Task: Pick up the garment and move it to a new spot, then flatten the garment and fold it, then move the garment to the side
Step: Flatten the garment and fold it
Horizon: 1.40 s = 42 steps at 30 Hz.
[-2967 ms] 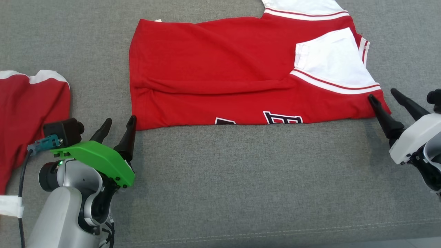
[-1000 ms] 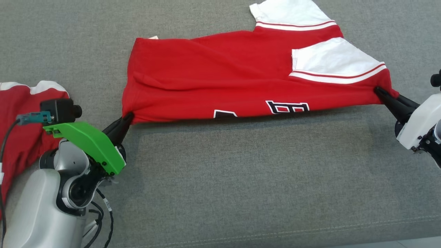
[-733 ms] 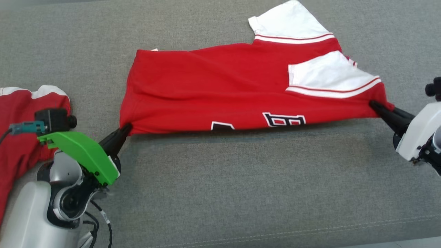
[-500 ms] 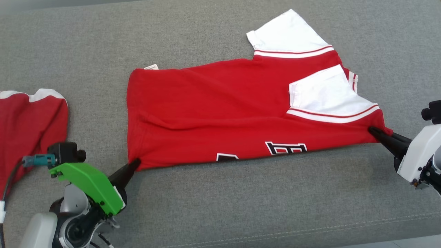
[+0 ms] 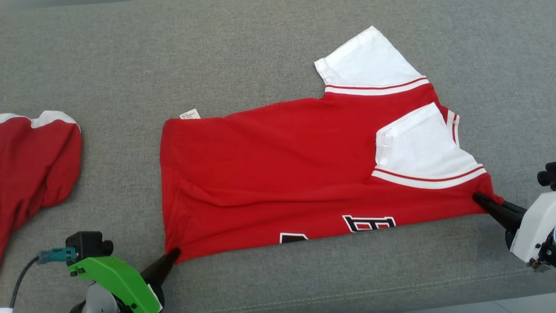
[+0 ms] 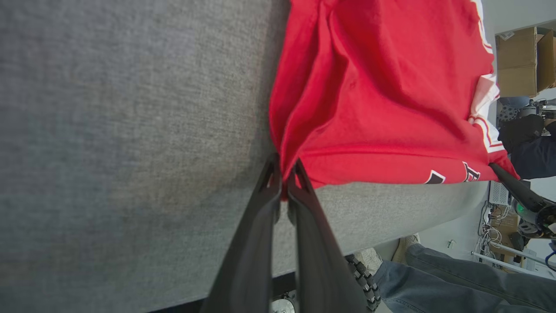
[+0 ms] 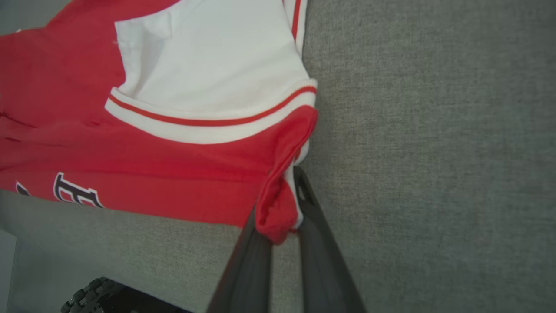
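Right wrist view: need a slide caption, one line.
Right gripper shut on a bunched corner of the red-and-white shirt, which lies on a grey fabric surface.

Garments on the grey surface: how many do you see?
2. One red-and-white shirt lies in the middle, near corners pinched by the left gripper and right gripper. Another red garment sits at the left edge, partly cut off.

Open grey cushion beyond the garment, second red shirt crowding the left side
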Tool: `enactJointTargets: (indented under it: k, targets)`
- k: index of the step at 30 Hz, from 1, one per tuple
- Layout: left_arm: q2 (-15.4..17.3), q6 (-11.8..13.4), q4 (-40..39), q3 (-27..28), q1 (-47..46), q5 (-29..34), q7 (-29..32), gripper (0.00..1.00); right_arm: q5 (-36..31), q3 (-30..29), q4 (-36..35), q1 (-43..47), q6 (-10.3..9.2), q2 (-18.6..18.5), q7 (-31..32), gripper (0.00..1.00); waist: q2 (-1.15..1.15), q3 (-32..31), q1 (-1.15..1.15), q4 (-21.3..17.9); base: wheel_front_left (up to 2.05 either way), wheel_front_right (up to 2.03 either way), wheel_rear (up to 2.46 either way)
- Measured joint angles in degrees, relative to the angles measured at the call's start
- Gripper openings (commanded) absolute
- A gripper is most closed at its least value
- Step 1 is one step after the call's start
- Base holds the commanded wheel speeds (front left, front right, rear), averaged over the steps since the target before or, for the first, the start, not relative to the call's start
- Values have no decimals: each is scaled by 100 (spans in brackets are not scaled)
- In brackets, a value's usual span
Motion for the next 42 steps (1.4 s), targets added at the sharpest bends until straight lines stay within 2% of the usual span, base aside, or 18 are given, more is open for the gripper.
enactJointTargets:
  k: [3,4,5,6,7,8,9,10,16,20,23,25,31,35,42]
  targets:
    - [-68,20,-12,-19,133,7,-73,0,-9,23,-1,86,-7,2,-47,2,0,16,0,25,0,0,0]
    - [-83,20,-22,-24,177,8,-98,0,-36,27,-2,87,-13,3,-85,18,0,21,0,30,0,0,0]
    - [-94,20,-27,-33,201,11,-103,18,-86,26,-4,88,-15,-1,-113,43,0,24,0,35,0,0,0]
    - [-98,21,-36,-44,216,24,-129,25,-116,25,-8,88,-21,-3,-142,49,0,26,0,41,0,0,0]
    - [-96,22,-52,-53,224,70,-153,25,-130,27,-10,96,-24,-11,-142,49,0,28,0,49,0,0,0]
    - [-92,22,-63,-57,229,97,-161,43,-147,27,-16,119,-66,-21,-144,78,0,28,0,58,0,0,0]
    - [-85,22,-66,-69,229,119,-201,74,-152,20,-15,165,-69,-37,-189,100,0,27,0,70,0,0,0]
    - [-49,22,-70,-94,228,185,-204,100,-152,15,-14,213,-89,-60,-210,100,0,21,0,86,0,0,0]
    - [309,23,-359,-43,197,514,-269,100,-249,-200,-286,148,-142,-358,-342,100,0,-5,0,158,0,0,0]
    - [460,10,-735,-98,-14,655,-205,100,-532,-464,-560,-436,-257,-580,-444,100,0,98,0,162,0,0,0]
    - [597,-92,-977,-168,-617,858,-166,100,-634,-622,-668,-919,-354,-642,-442,100,0,230,0,175,0,0,0]
    - [712,-156,-988,-318,-1043,962,-11,100,-777,-624,-706,-1183,-420,-632,-419,100,0,342,0,195,0,0,0]
    - [770,-269,-856,-494,-1972,1235,77,100,-992,-538,-765,-2008,-543,-349,-144,100,0,731,0,295,0,0,0]
    - [749,-398,-671,-730,-2356,1379,169,100,-1210,-483,-706,-2459,-627,-210,-14,100,0,1013,0,388,0,0,0]
    - [586,-445,-353,-811,-3060,1503,189,100,-1529,-410,-500,-3161,-723,-4,96,100,0,1530,0,556,0,0,0]
